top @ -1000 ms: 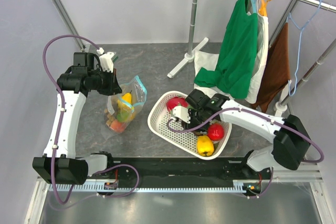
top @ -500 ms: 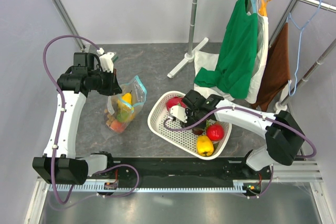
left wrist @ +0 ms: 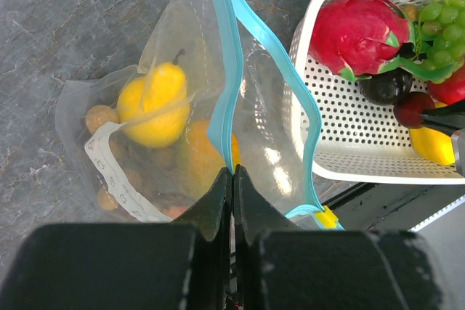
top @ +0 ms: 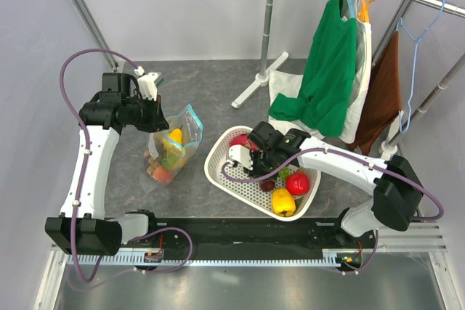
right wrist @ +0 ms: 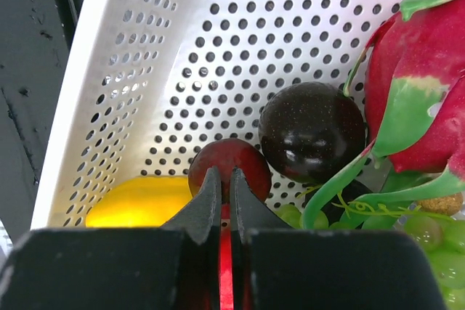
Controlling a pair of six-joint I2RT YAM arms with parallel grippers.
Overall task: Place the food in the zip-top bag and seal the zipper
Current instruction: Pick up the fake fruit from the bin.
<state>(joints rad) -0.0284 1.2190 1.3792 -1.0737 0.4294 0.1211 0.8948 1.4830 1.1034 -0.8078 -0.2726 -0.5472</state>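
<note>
Item one: left tool (left wrist: 232, 172), fingers brought together and clamped on the zipper (left wrist: 235, 49) of the zip-top bag (left wrist: 272, 128). One lip of the mouth is pinched and raised, so the bag is propped up from the tabletop (left wrist: 73, 5) and its mouth gapes just ahead of the tool tips; this is judged to be a hold meant for loading. Inside the bag, beyond the tips and to their left, a yellow pear-shaped piece (left wrist: 156, 103) is recorded, with an orange piece under it and small brown pieces lower down. The zipper is unsealed along its visible length, and a yellow end tab (left wrist: 327, 217) is noted just right of the tool. Item two: right tool (right wrist: 225, 176), clamped on a small dark red fruit (right wrist: 240, 154) inside the white basket (right wrist: 182, 56), well apart from the bag. Whether the fruit is clear of the basket floor cannot be told. Just right of these tips a dark purple round fruit (right wrist: 312, 132) is listed, with a dragon fruit (right wrist: 414, 92) beyond it and a yellow fruit (right wrist: 138, 205) to the left. The step in hand is judged to be a pick for transfer; sealing is not yet possible.
</note>
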